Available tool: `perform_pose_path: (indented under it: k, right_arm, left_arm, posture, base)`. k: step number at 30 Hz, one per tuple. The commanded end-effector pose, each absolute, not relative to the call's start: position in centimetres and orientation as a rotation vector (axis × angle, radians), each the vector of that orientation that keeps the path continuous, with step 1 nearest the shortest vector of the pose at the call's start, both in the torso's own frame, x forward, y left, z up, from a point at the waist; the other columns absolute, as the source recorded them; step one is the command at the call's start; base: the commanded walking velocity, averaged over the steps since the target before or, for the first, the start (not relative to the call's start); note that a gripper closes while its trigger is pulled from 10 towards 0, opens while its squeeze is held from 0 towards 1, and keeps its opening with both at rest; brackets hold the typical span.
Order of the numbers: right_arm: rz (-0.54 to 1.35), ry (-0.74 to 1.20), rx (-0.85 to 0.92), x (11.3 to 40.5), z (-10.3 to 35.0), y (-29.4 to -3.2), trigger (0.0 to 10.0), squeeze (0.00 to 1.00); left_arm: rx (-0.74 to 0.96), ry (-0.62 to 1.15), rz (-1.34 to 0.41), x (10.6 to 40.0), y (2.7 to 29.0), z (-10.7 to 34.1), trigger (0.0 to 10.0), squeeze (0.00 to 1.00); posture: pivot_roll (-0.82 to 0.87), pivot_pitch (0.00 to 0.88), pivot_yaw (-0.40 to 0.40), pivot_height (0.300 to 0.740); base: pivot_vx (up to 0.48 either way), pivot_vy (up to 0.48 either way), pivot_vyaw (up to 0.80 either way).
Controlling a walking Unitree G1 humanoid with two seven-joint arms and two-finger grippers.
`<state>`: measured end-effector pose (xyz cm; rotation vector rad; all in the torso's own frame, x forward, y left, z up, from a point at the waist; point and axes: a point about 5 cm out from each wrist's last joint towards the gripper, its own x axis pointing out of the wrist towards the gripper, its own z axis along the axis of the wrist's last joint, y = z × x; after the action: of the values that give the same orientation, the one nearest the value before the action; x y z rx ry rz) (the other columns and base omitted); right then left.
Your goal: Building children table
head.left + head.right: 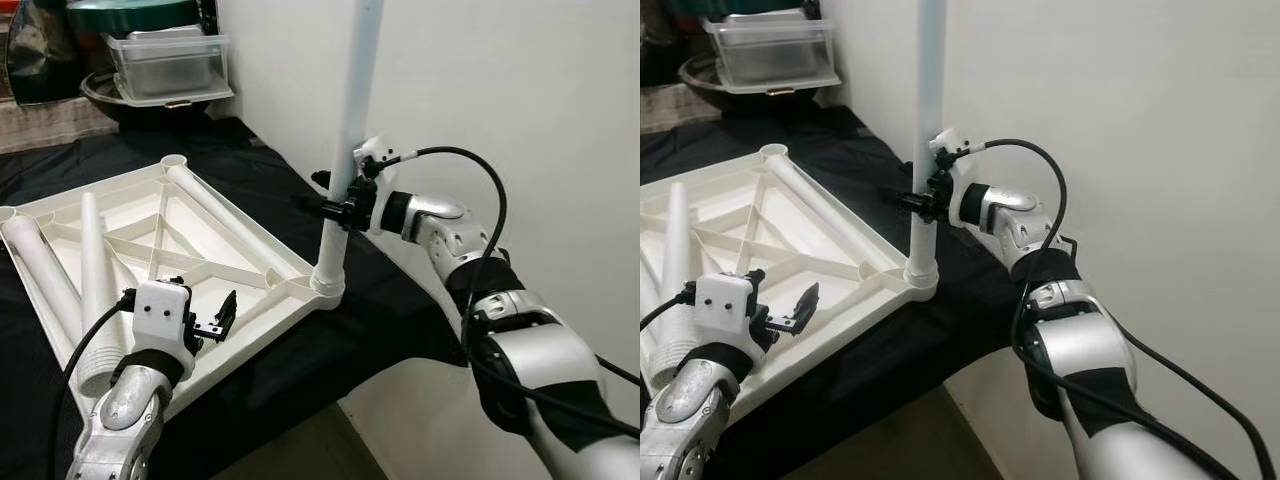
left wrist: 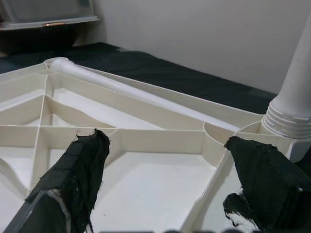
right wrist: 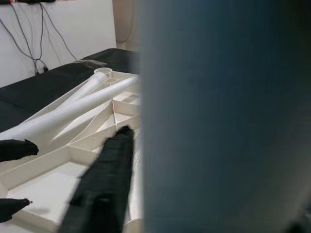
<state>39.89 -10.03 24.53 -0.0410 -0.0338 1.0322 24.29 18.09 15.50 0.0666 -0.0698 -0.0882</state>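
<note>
The white plastic tabletop (image 1: 190,240) lies upside down on a black cloth. One white leg (image 1: 350,120) stands upright in the near right corner socket (image 1: 328,283). My right gripper (image 1: 340,205) is shut on this leg a little above the socket; in the right wrist view the leg (image 3: 223,116) is a blurred close mass beside one black finger (image 3: 104,179). My left gripper (image 1: 220,317) hovers open over the tabletop's near edge, with nothing between its fingers (image 2: 82,165). Two loose legs (image 1: 95,280) lie on the left of the tabletop, and a third (image 1: 230,215) lies along its right edge.
Clear plastic containers (image 1: 170,60) and a dark bowl (image 1: 130,105) are stacked at the back. A white wall (image 1: 520,90) runs close along the right. The cloth-covered surface (image 1: 390,300) ends just past the socket corner, with floor (image 1: 300,445) below.
</note>
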Motion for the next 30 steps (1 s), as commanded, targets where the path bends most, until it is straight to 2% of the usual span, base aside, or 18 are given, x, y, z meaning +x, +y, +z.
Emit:
perform_pose_path:
  k: [1,3,6,7,8,9,11,12,15,16,17,20,21,22,23,25,26,30]
  right_arm:
    - [1.068,-0.012,-0.037,39.7,23.9,-9.6,0.0,0.0]
    - [0.983,0.005,-0.013,40.1,23.4,-9.8,0.0,0.0]
    - [0.751,0.069,-0.004,40.9,22.4,-10.1,0.0,0.0]
    - [0.751,0.069,-0.004,40.9,22.4,-10.1,0.0,0.0]
    - [0.635,0.097,0.031,41.3,22.2,-10.3,0.0,0.0]
    - [0.635,0.097,0.031,41.3,22.2,-10.3,0.0,0.0]
    - [0.305,0.19,0.139,41.8,21.1,-10.8,0.0,0.0]
    - [0.305,0.19,0.139,41.8,21.1,-10.8,0.0,0.0]
    - [0.189,0.193,0.295,39.5,20.3,-5.7,0.0,0.0]
    - [0.189,0.193,0.295,39.5,20.3,-5.7,0.0,0.0]
    - [0.246,0.186,0.314,38.5,20.6,-3.6,0.0,0.0]
    - [0.302,0.169,0.31,38.0,21.1,-1.9,0.0,0.0]
    - [0.362,0.168,0.311,37.7,21.6,-0.5,2.0,0.0]
    - [0.362,0.168,0.311,37.7,21.6,-0.5,2.0,0.0]
    - [0.406,0.161,0.311,37.5,22.1,0.3,10.0,0.0]
    - [0.433,0.145,0.308,37.6,22.5,0.4,10.0,0.0]
    - [0.442,0.127,0.297,37.7,22.7,0.0,10.0,1.0]
    - [0.532,0.091,0.275,37.6,23.7,-1.8,10.0,1.0]
  left_arm:
    - [0.078,-0.084,-0.087,24.2,18.0,15.7,10.0,0.0]
    - [0.077,-0.083,-0.087,24.2,18.0,15.7,10.0,0.0]
    - [0.075,-0.084,-0.089,24.2,17.8,15.7,10.0,0.0]
    - [0.075,-0.084,-0.089,24.2,17.8,15.7,10.0,0.0]
    - [0.076,-0.084,-0.09,24.2,17.9,15.7,10.0,0.0]
    - [0.076,-0.084,-0.09,24.2,17.9,15.7,10.0,0.0]
    - [0.077,-0.084,-0.088,24.1,18.0,15.8,10.0,0.0]
    - [0.077,-0.084,-0.088,24.1,18.0,15.8,10.0,0.0]
    - [0.073,-0.078,-0.094,24.3,17.7,15.6,10.0,0.0]
    - [0.073,-0.078,-0.094,24.3,17.7,15.6,10.0,0.0]
    - [0.07,-0.081,-0.109,24.5,17.4,15.7,10.0,0.0]
    - [0.068,-0.086,-0.125,24.7,17.0,15.8,10.0,0.0]
    - [0.068,-0.091,-0.137,24.9,16.8,15.9,10.0,0.0]
    - [0.068,-0.091,-0.137,24.9,16.8,15.9,10.0,0.0]
    - [0.069,-0.094,-0.141,25.1,16.8,16.0,10.0,0.0]
    - [0.07,-0.098,-0.136,25.3,17.0,16.0,10.0,0.0]
    - [0.069,-0.099,-0.132,25.3,17.0,16.0,10.0,0.0]
    - [0.065,-0.099,-0.13,25.0,16.9,15.9,10.0,0.0]
  posture:
    - [0.1,0.0,-0.129,0.74]
    - [0.09,0.0,-0.127,0.74]
    - [0.09,0.0,-0.126,0.74]
    - [0.09,0.0,-0.126,0.74]
    - [0.09,0.0,-0.126,0.74]
    - [0.09,0.0,-0.126,0.74]
    - [0.08,0.0,-0.126,0.74]
    - [0.08,0.0,-0.126,0.74]
    - [0.07,0.0,-0.102,0.74]
    - [0.07,0.0,-0.102,0.74]
    - [0.07,0.0,-0.09,0.74]
    - [0.07,0.0,-0.09,0.74]
    - [0.06,0.0,-0.092,0.74]
    - [0.06,0.0,-0.092,0.74]
    - [0.06,0.0,-0.098,0.74]
    - [0.06,0.0,-0.098,0.74]
    - [0.06,0.0,-0.098,0.74]
    - [0.07,0.0,-0.103,0.74]
  base:
    - [0.0,0.0,0.0]
    - [0.0,0.0,0.0]
    - [0.0,0.0,0.0]
    - [0.0,0.0,0.0]
    - [0.0,0.0,0.0]
    - [0.0,0.0,0.0]
    - [0.0,0.0,0.0]
    - [0.0,0.0,0.0]
    - [0.0,0.0,0.0]
    - [0.0,0.0,0.0]
    - [0.0,0.0,0.0]
    - [0.0,0.0,0.0]
    - [0.0,0.0,0.0]
    - [0.0,0.0,0.0]
    - [0.0,0.0,0.0]
    - [0.0,0.0,0.0]
    - [0.0,0.0,0.0]
    - [0.0,0.0,0.0]
